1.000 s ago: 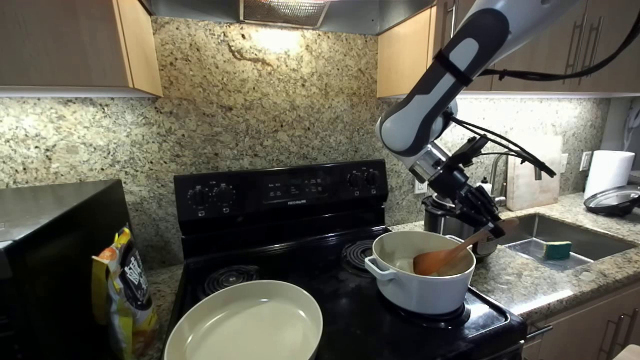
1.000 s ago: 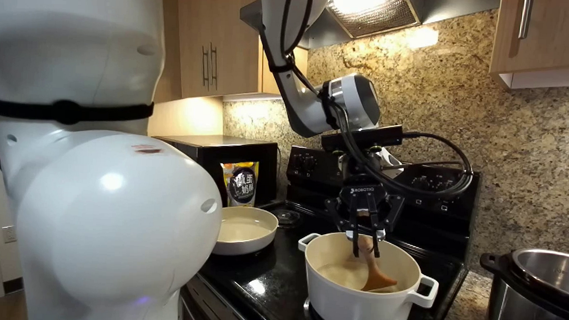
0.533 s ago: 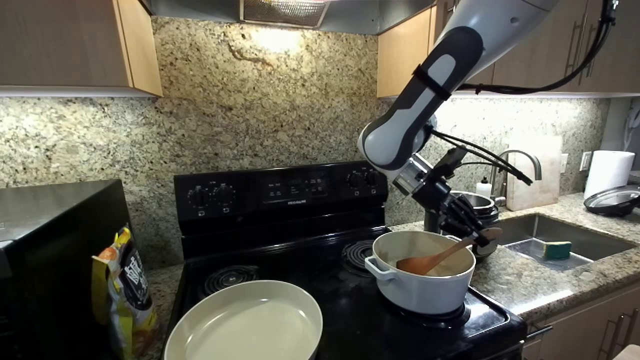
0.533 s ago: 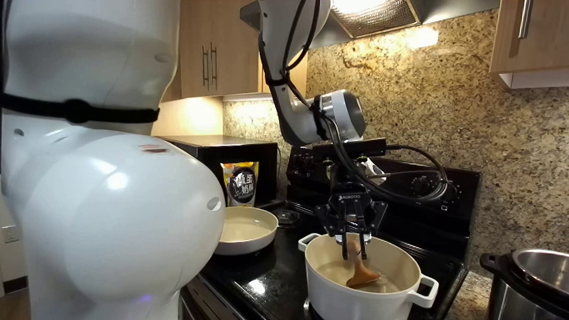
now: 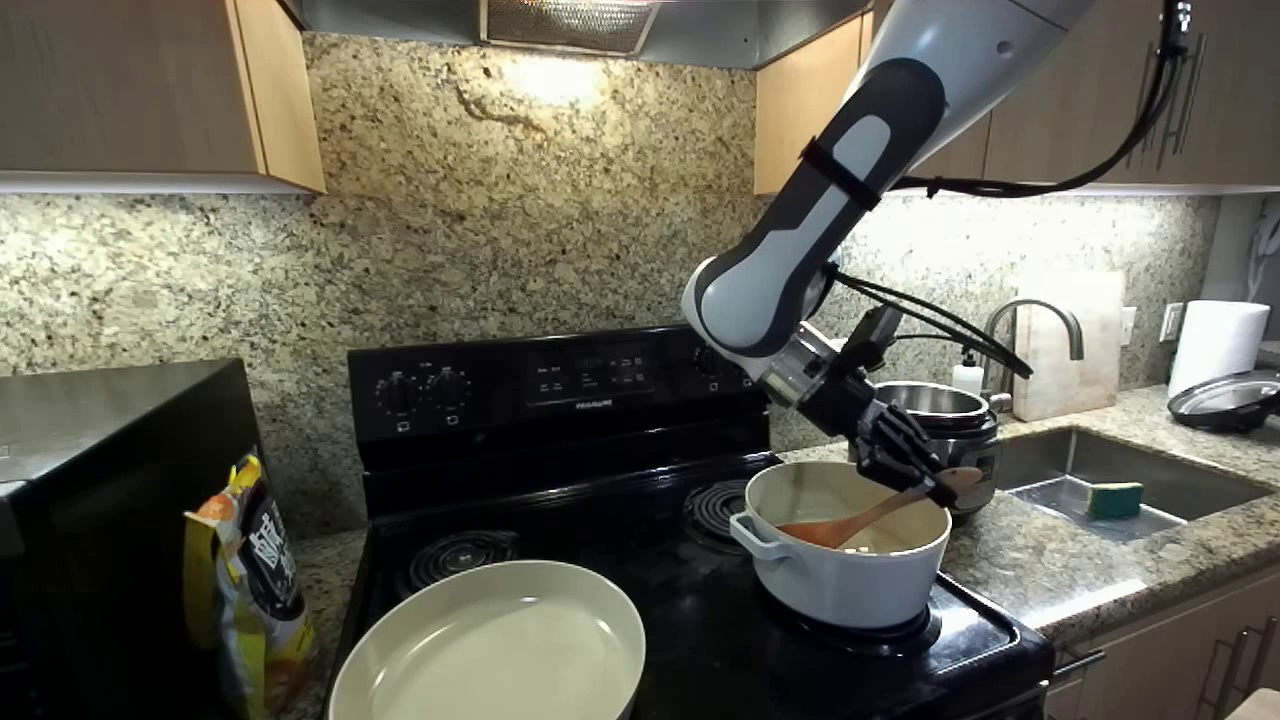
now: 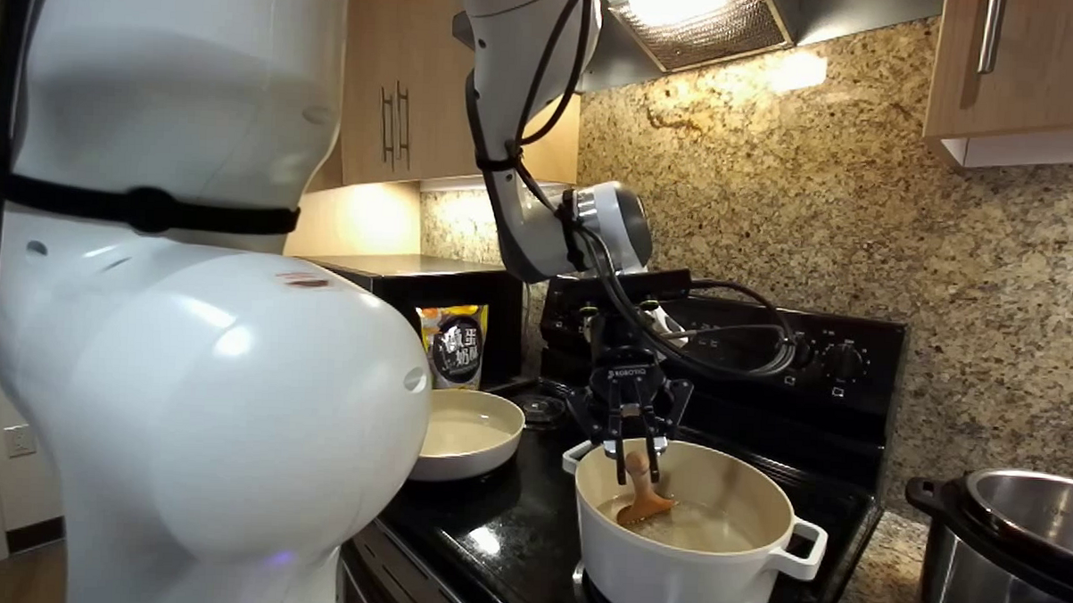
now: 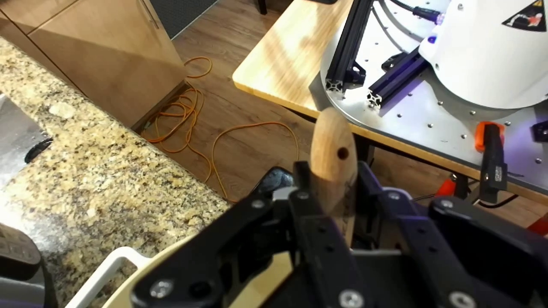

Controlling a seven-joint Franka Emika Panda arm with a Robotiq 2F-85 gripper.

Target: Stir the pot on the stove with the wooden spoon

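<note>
The white pot (image 5: 850, 590) stands on a front burner of the black stove (image 5: 690, 640). The pot (image 6: 669, 583) holds a shallow pale-brown liquid. My gripper (image 5: 942, 490) is over the pot, shut on the wooden spoon (image 5: 835, 532) near the handle's end. The spoon slants down, its head low in the pot beside the wall by the near handle. In an exterior view, the spoon head (image 6: 643, 509) meets the liquid below the gripper (image 6: 639, 470). In the wrist view, the spoon's handle end (image 7: 332, 141) sticks out between the fingers (image 7: 334, 175), and part of the pot (image 7: 117, 263) shows below.
A large pale dish (image 5: 500, 660) sits on the stove beside the pot. A shiny steel pot (image 6: 982, 567) stands on the counter beyond the stove, near the sink (image 5: 1060, 450). A snack bag (image 5: 262, 590) leans by a black microwave (image 5: 100, 540).
My gripper and the held spoon have moved left and a little down in both exterior views. The spoon head has swept across the pot to its left side. The pot has not moved.
</note>
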